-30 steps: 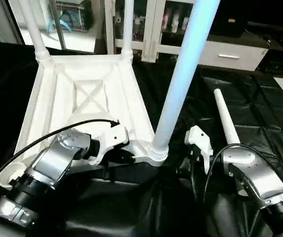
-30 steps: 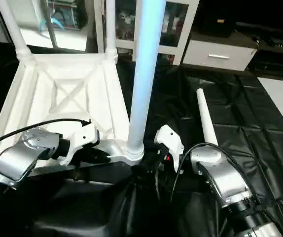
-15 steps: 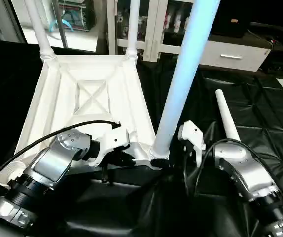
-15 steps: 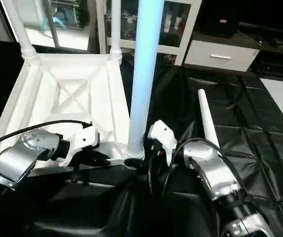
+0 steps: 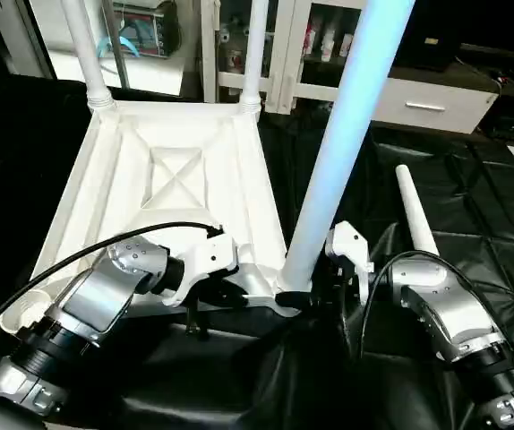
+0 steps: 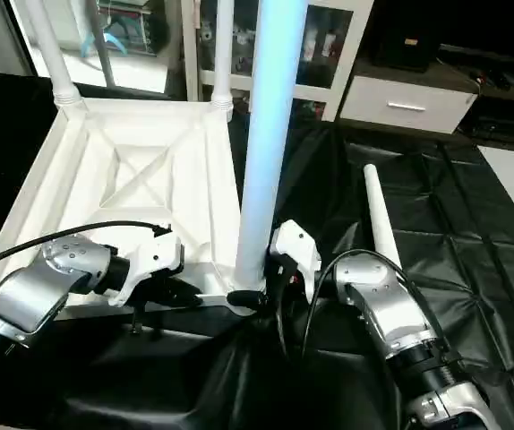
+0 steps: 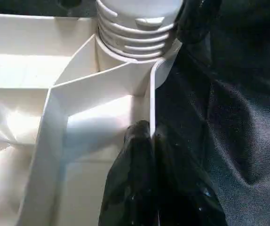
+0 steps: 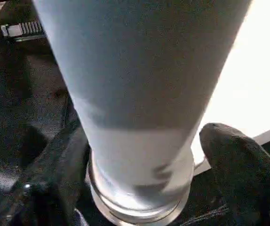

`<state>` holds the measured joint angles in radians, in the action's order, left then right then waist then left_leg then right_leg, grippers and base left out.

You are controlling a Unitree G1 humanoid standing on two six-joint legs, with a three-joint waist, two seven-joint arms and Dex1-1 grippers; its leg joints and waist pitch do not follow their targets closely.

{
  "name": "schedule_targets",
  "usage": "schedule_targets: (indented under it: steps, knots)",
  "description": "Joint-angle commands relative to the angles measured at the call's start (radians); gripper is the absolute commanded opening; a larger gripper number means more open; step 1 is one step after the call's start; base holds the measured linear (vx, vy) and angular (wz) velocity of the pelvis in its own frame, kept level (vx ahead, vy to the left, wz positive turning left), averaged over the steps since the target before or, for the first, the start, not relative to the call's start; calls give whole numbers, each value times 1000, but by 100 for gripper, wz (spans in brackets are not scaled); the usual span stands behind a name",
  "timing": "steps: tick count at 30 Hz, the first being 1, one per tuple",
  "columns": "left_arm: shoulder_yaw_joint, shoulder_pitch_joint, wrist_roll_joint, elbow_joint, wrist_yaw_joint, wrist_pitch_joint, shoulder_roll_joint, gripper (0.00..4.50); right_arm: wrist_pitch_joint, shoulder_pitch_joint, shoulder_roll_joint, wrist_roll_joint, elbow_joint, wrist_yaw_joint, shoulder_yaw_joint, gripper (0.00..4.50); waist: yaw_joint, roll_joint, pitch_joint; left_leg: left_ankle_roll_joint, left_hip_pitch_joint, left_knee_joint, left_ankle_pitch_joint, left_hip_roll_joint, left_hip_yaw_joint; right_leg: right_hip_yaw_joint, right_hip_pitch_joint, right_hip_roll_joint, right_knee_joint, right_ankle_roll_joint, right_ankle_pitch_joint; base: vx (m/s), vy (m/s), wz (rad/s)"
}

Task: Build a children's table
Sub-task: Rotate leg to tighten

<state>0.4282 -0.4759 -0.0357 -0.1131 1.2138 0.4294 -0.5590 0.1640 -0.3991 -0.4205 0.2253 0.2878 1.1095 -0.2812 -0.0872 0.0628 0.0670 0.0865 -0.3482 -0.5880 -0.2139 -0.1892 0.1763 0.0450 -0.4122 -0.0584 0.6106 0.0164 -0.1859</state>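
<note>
Lying upside down on the black-draped table (image 5: 472, 188), the tabletop (image 5: 176, 170) carries three upright legs. The left gripper (image 7: 151, 141) pinches its near rim. The right gripper (image 8: 139, 155) spreads wide around the near-right leg (image 5: 329, 179). A loose leg (image 5: 415, 215) lies right.

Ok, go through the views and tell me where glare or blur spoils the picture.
Left eye view: the near leg has a bluish cast; daylight glares behind the far legs. Left wrist view: the tabletop rim is sharp, the left hand soft and dark. Right wrist view: the leg's base is blurred and the tabletop beside it is washed out.
</note>
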Motion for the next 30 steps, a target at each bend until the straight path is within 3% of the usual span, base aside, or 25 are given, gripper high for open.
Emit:
schedule_targets:
  steps: [1,13,15,17,19,22,25,28,30]
  knots:
    - [81,30,23,-17,38,21,6,0,-8,-13,-11,2,10,17,11,351,6,-9,-56,-68,6,67,-66,-43,-6,-48,56,-77,-51,264,-53,0,0,0]
    - [65,28,22,-27,11,36,17,0,-13,-27,19,-23,64,-23,17,272,6,-5,-55,-64,6,67,-77,-43,-5,-48,54,-78,-55,259,-91,0,0,0]
    - [49,21,22,-39,-21,47,35,0,-6,-35,34,-42,91,-67,20,270,9,-6,-51,-52,7,70,-108,-43,-6,-47,53,-78,-60,254,-137,0,0,0]
    - [27,9,20,-57,-65,69,63,0,9,-41,55,-62,113,-118,21,269,13,-5,-40,-19,13,78,-216,-43,-9,-48,48,-81,-81,212,-317,0,0,0]
    - [15,1,23,-68,-95,77,80,0,22,-44,70,-68,122,-148,22,269,16,-5,-38,-1,18,82,-275,-43,-16,-48,46,-84,-92,171,-439,0,0,0]
    - [1,-8,24,-82,-129,90,102,0,37,-49,91,-72,137,-185,27,268,26,-2,-41,1,17,82,-280,-41,-19,-49,43,-83,-96,149,-459,0,0,0]
    - [-54,-38,28,-124,-267,158,193,0,74,-73,178,-93,188,-351,55,267,34,-3,-40,3,14,82,-272,-40,-19,-48,41,-81,-96,153,-451,0,0,0]
    - [-75,-53,37,-149,-329,185,231,0,94,-91,222,-97,221,-444,81,267,45,-1,-43,9,3,83,-258,-37,-24,-46,47,-84,-96,141,-462,0,0,0]
    - [-100,-72,50,-185,-411,198,275,0,96,-116,276,-111,267,-578,109,267,47,-2,-45,5,8,81,-249,-38,-23,-46,43,-84,-98,142,-443,0,0,0]
